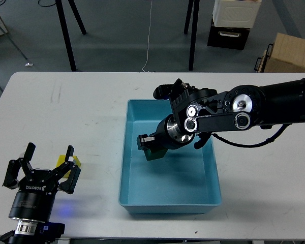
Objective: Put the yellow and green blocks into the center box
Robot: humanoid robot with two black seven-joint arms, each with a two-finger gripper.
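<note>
Two grippers work over a white table (66,107). Nearest, the left gripper (47,161) points away with fingers spread wide; the yellow block (74,161) lies on the table just past its right finger. Farther on, the right arm reaches in from the right over the light blue tray (168,201), and the right gripper (151,147) clamps the green block (155,152) above the tray floor. Beyond the table stand black stand legs (66,35) and a cardboard carton (290,53).

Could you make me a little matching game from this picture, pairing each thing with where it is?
Things:
1. small dark green cube
2. small bright yellow cube
3. large light blue plastic tray
4. brown cardboard carton

Places:
A. on the floor beyond the white table, far right
B. on the table, middle
C. gripped in the right claw, over the tray
D. on the table, by the open left claw

Pairs: 1-C, 2-D, 3-B, 4-A
</note>
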